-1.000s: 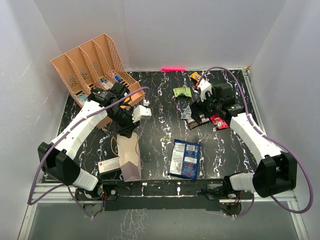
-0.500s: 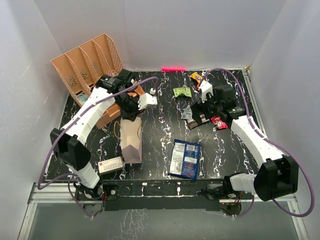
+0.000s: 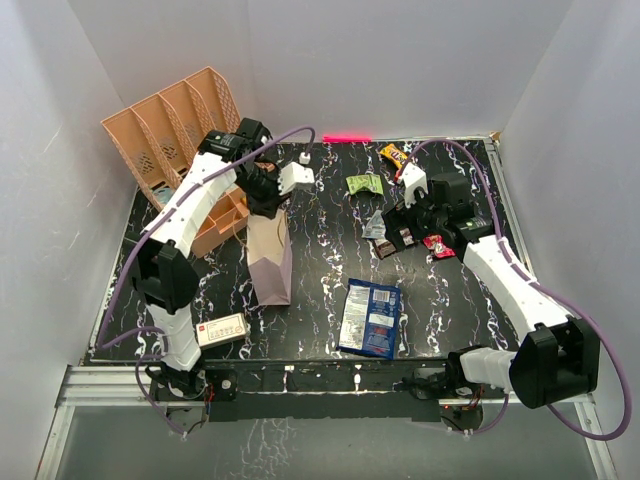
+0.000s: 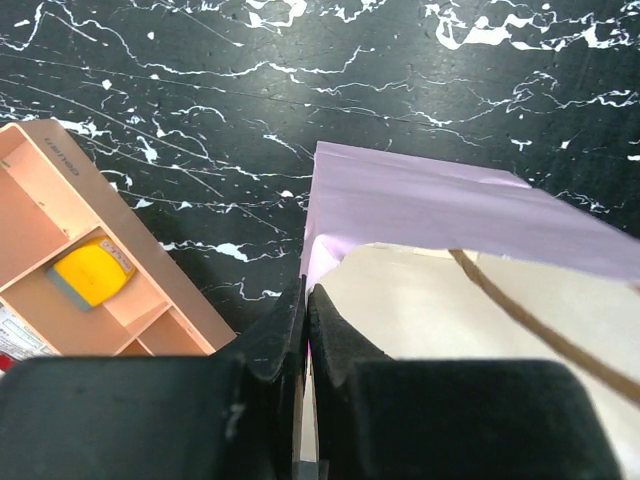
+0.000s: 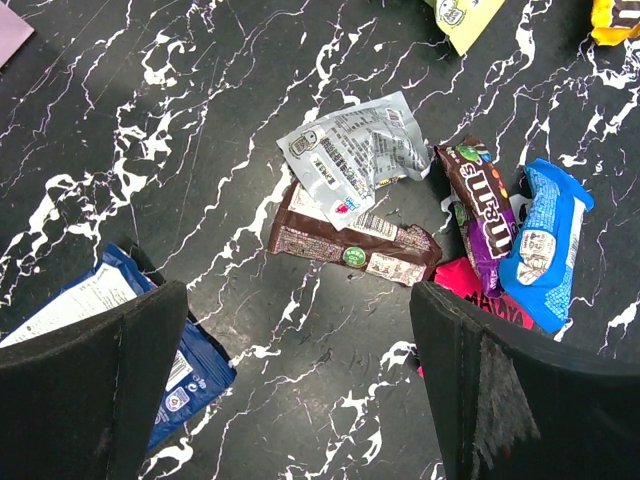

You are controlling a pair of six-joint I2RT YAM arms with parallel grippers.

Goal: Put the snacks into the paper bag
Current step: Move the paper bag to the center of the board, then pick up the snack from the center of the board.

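The mauve paper bag [image 3: 271, 265] stands on the black table left of centre. My left gripper [image 3: 266, 207] is shut on the bag's top rim; the left wrist view shows the pads pinching the rim [image 4: 305, 300], with the bag's mauve wall [image 4: 420, 205] and a cord handle beyond. My right gripper [image 3: 404, 216] is open and empty above a pile of snacks: silver [image 5: 350, 150], dark brown [image 5: 350, 245], purple-brown [image 5: 483, 210], small blue [image 5: 545, 235] and red [image 5: 478, 300] packets. The large blue bag [image 3: 371, 318] lies near the front. Green [image 3: 365, 184] and yellow-brown [image 3: 393, 155] packets lie at the back.
The peach slotted organiser [image 3: 170, 130] stands at the back left, close beside the left arm; it also shows in the left wrist view [image 4: 60, 190]. A small white box [image 3: 222, 329] lies at the front left. White walls close in the table.
My left arm has drawn the paper bag away from the front edge toward the back and stood it more upright. The right gripper has barely moved.
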